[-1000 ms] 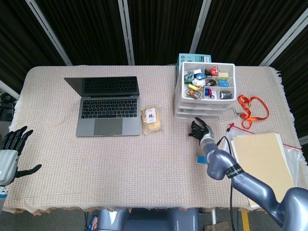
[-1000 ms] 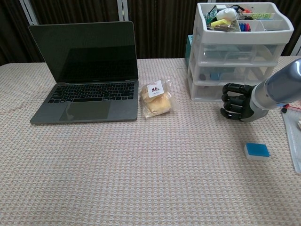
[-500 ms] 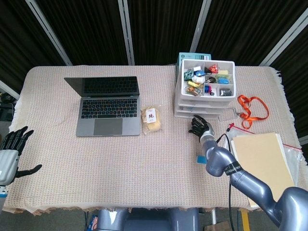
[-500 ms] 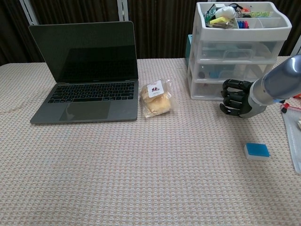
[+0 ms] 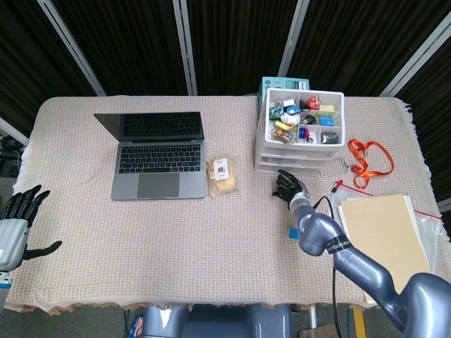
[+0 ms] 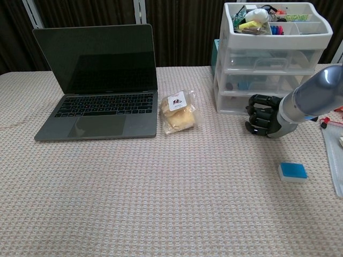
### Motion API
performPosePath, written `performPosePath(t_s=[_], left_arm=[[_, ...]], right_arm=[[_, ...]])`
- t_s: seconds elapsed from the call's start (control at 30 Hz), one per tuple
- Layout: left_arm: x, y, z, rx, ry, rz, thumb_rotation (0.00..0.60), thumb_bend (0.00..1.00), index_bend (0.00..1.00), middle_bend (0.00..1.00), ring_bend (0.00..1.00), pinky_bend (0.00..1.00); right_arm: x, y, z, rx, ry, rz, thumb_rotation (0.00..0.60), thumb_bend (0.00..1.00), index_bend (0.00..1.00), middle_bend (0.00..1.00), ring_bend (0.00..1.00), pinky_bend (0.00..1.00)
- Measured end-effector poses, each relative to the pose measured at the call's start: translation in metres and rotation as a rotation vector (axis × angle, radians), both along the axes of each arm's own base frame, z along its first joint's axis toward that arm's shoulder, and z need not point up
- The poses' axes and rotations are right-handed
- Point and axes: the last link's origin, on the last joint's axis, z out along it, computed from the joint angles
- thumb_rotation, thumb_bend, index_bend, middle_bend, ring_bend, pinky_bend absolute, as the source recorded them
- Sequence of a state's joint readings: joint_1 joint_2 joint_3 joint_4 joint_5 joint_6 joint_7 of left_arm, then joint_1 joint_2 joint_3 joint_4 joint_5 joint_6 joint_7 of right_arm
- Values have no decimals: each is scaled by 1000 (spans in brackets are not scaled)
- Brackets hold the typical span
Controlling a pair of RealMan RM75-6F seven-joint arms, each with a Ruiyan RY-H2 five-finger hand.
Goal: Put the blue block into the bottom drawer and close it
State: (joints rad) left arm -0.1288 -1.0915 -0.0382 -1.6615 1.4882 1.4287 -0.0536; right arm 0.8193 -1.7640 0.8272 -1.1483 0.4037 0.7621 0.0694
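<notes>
The blue block (image 6: 292,171) lies flat on the tablecloth near the right front; in the head view the blue block (image 5: 292,233) peeks out beside my right forearm. The white drawer unit (image 6: 231,64) stands at the back right, and its bottom drawer (image 6: 233,104) looks closed. My right hand (image 6: 262,115) hovers at that drawer's front with fingers curled in and nothing visible in them; whether it touches the drawer I cannot tell. The same right hand (image 5: 289,186) sits just in front of the drawer unit (image 5: 262,156). My left hand (image 5: 17,220) is spread open at the table's left edge.
An open laptop (image 5: 156,151) sits at the left centre, with a bagged bread roll (image 5: 222,174) beside it. An orange lanyard (image 5: 370,156) and a tan folder (image 5: 384,236) on a plastic sleeve lie at the right. A teal box (image 5: 271,85) stands behind the drawers.
My right hand has shifted a little to the left along the front of the bottom drawer. The blue block and my left hand have stayed where they were.
</notes>
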Motion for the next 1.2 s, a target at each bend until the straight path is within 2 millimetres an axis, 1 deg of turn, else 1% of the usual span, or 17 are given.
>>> performPosePath(t_s=[0.13,0.27,0.43,0.73,1.2], left_arm=[[0,0,0,0,-1,-1,600,103,83,0,0,0],[0,0,0,0,-2,0,600,102,82,0,0,0],[0,0,0,-4,-1,3,600,103,83,0,0,0],[0,-1,0,-5,0,0,600,102,82,0,0,0],[1,-1,-1,-8,-1,0,600,102,86,0,0,0]], right_arm=[[2,-1,2,-4,-12,-2,600,515,336,789,806,679],[3,-2,4,-7,-11,-2,600,514,376,789,806,680],[4,1,3,4,-17,6,600,514,380,789,806,680],[4,12,0,31,-37,14,600,514,379,789,806,680],[6,38,4,79,-48,53,600,515,380,789,803,680]])
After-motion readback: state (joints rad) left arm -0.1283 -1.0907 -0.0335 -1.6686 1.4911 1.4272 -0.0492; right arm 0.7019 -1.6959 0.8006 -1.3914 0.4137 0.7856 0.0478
